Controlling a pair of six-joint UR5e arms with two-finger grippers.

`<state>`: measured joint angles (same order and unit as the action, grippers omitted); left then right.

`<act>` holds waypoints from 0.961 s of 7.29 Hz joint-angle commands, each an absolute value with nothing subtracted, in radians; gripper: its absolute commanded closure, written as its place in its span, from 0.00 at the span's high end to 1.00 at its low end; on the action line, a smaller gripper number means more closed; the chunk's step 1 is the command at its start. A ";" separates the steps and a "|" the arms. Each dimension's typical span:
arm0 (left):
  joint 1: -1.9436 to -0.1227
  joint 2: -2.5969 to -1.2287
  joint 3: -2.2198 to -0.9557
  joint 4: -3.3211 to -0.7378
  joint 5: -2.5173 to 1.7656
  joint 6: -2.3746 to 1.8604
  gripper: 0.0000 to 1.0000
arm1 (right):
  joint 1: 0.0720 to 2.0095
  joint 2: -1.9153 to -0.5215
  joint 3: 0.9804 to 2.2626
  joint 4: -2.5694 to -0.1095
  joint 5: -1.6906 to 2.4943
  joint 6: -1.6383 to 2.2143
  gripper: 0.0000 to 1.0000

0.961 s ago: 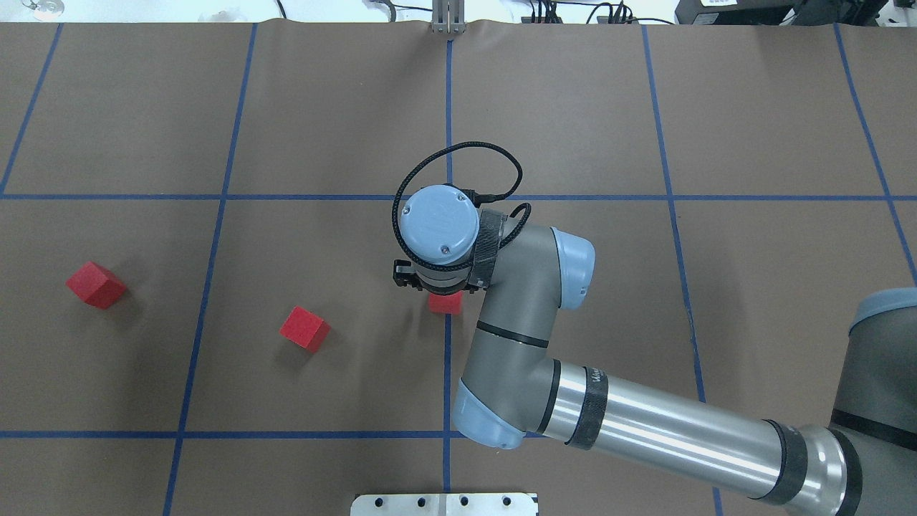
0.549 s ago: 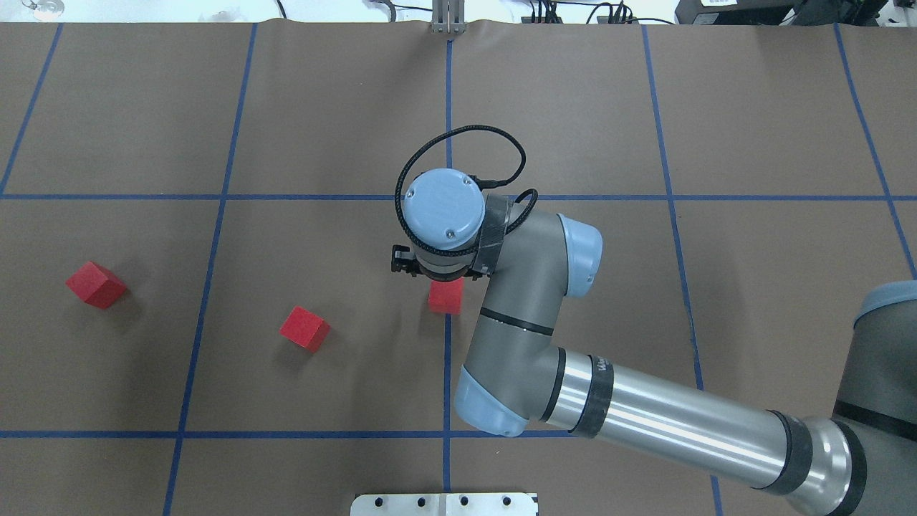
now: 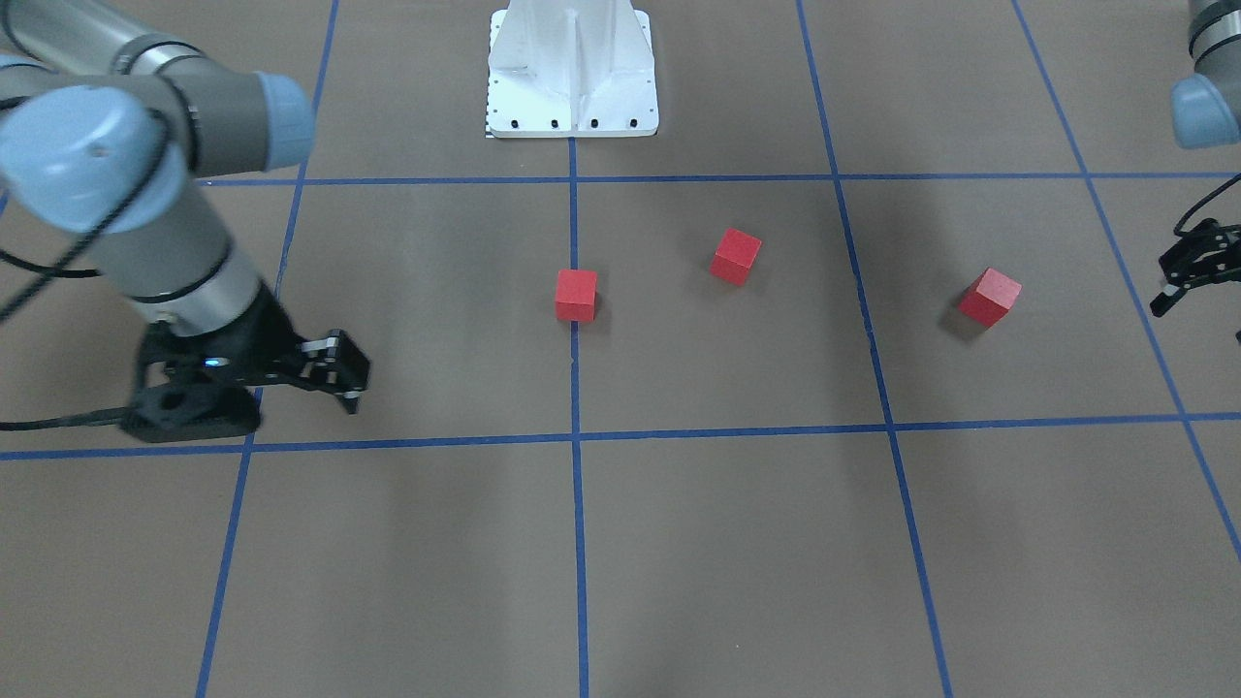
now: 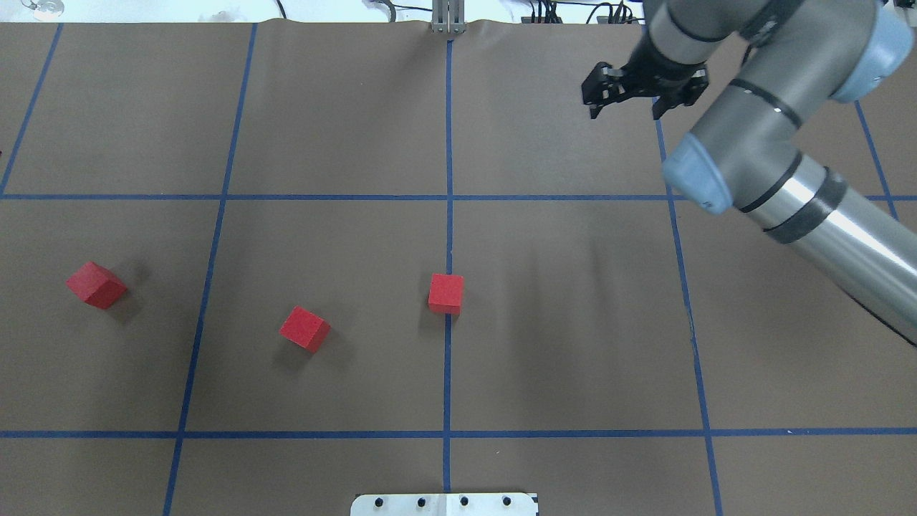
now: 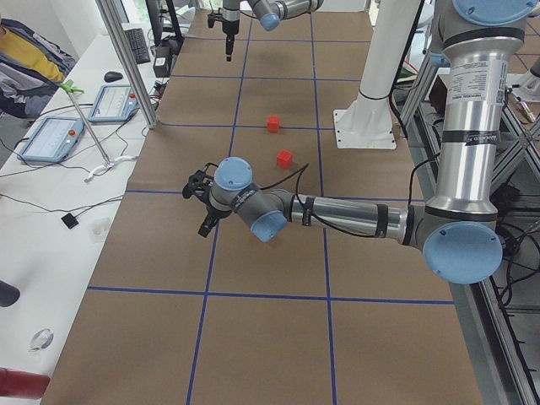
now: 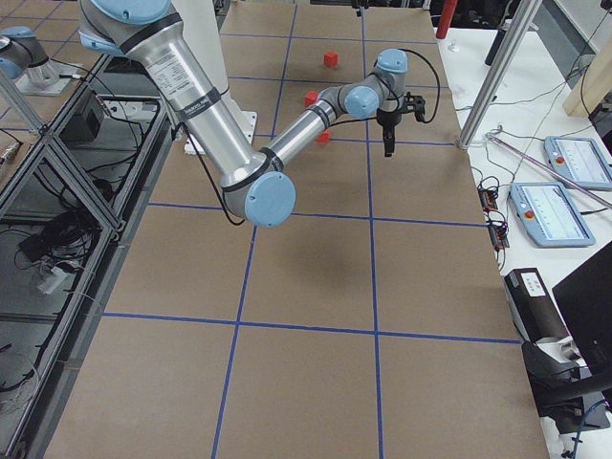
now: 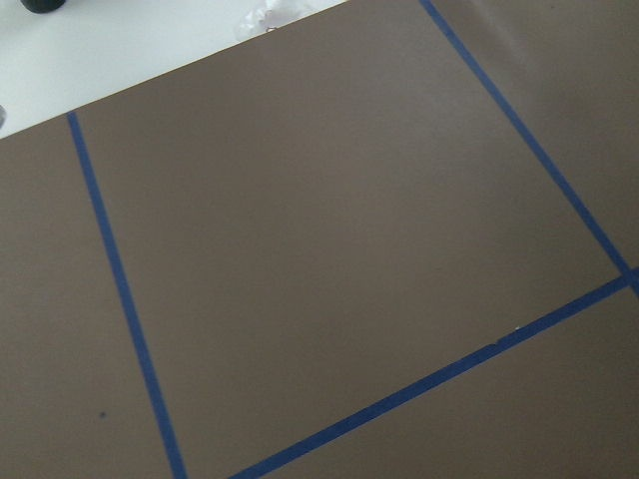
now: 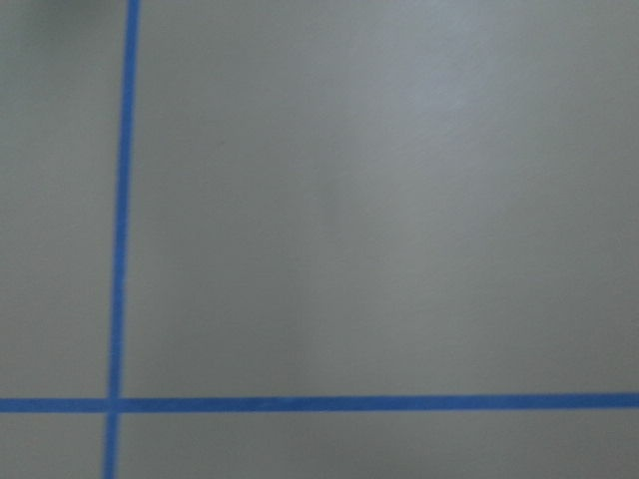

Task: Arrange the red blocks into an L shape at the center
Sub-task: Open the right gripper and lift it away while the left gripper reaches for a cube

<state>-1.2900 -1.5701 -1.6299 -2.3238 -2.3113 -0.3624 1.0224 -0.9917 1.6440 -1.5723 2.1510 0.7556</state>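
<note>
Three red blocks lie apart on the brown table. One block (image 4: 446, 294) (image 3: 576, 295) sits on the centre blue line. A second block (image 4: 304, 329) (image 3: 736, 256) lies to its left, turned at an angle. The third block (image 4: 97, 284) (image 3: 990, 297) lies far left. My right gripper (image 4: 625, 107) (image 3: 339, 383) is open and empty, at the far right of the table and well away from all blocks. My left gripper (image 3: 1194, 276) shows partly at the front view's right edge, to the outer side of the third block; it looks open and empty. Both wrist views show bare table and no blocks.
Blue tape lines (image 4: 448, 197) divide the table into large squares. The white robot base plate (image 4: 444, 504) (image 3: 572, 68) stands at the near edge. A side bench with tablets (image 5: 51, 139) runs along the table's far edge.
My right gripper rose off the centre block and swung away to the far right of the table. The centre block stays on the line. The other two blocks have not moved.
</note>
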 commanded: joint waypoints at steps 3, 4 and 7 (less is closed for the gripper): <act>-1.052 -1.468 -1.629 -2.517 -2.195 -0.453 1.00 | 1.255 -1.218 1.671 -1.563 2.236 0.352 0.99; -0.990 -1.457 -1.629 -2.535 -2.130 -0.449 1.00 | 1.264 -1.233 1.671 -1.562 2.235 0.329 0.99; -0.951 -1.448 -1.631 -2.464 -2.184 -0.449 1.00 | 1.264 -1.243 1.672 -1.560 2.226 0.328 0.99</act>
<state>-0.9616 -1.4450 -1.6271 -2.5070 -2.1504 -0.4496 1.2631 -1.2383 1.6710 -1.5607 2.2305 0.3303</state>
